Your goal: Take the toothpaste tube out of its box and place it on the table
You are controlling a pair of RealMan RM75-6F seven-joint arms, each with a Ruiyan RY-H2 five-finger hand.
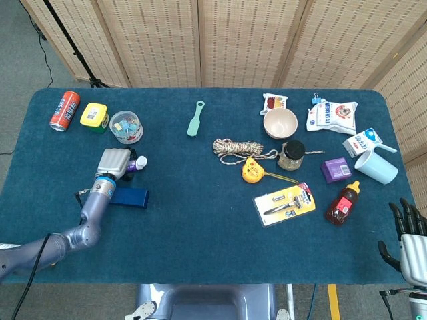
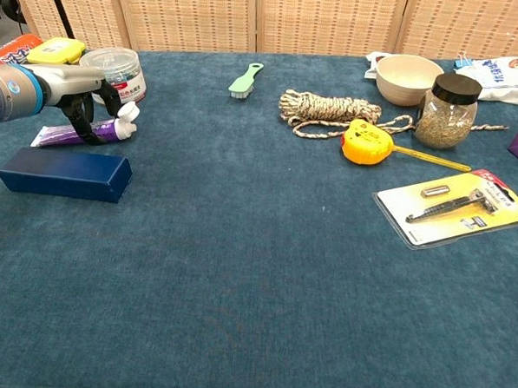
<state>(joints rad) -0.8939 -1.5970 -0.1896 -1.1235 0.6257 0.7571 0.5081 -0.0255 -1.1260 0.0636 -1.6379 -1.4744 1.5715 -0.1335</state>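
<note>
Lying on the blue cloth table just beyond its dark blue cardboard box, the purple toothpaste tube seemed yet to be picked up; the left hand hovered over it, whether grasping I cannot tell.

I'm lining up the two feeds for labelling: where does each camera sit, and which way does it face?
Head view: high above the near edge, looking down on the whole table; shows the left hand over the toothpaste tube and the right hand at the corner.
Chest view: low at the near edge, looking across the table; shows the left hand only.
Shared: left hand, tube, blue box.
</note>
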